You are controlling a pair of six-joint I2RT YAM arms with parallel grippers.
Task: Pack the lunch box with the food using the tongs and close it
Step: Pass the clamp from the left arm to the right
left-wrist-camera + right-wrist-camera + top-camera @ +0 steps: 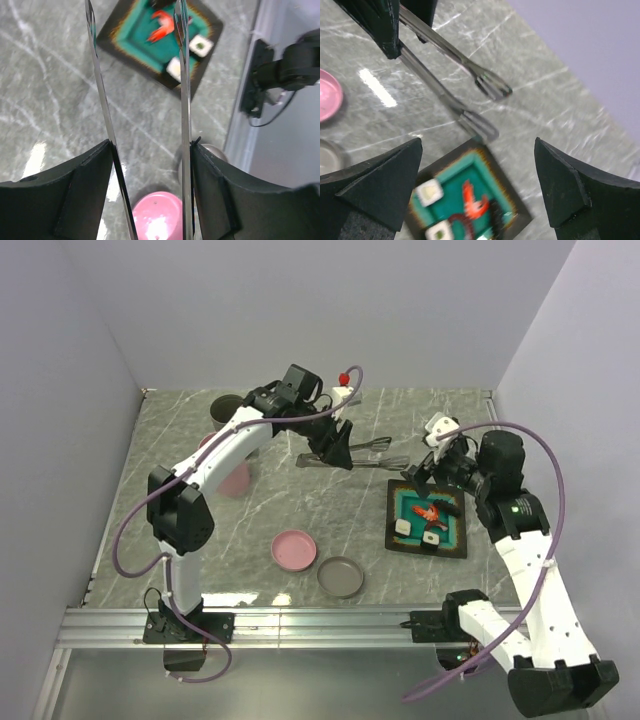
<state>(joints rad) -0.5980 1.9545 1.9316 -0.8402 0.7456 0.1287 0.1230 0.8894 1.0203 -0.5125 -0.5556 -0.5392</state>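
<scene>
The tongs (372,452) hang above the table, held near their joined end by my left gripper (335,448), which is shut on them. In the left wrist view their two slim arms (184,100) press against my fingers (100,165), and their tips reach over the plate (107,40). On the plate lies the food: an orange-red shrimp piece (161,27) and two white blocks (201,45). My right gripper (425,477) hovers over the plate's far edge. It is open (477,145) and empty, with the shrimp (475,202) and a white block (429,192) below it.
A pink round container (233,478) and a dark one (225,410) stand at the back left. A pink lid (294,550) and a grey lid (341,577) lie near the front. The black-rimmed plate (462,540) sits right of centre.
</scene>
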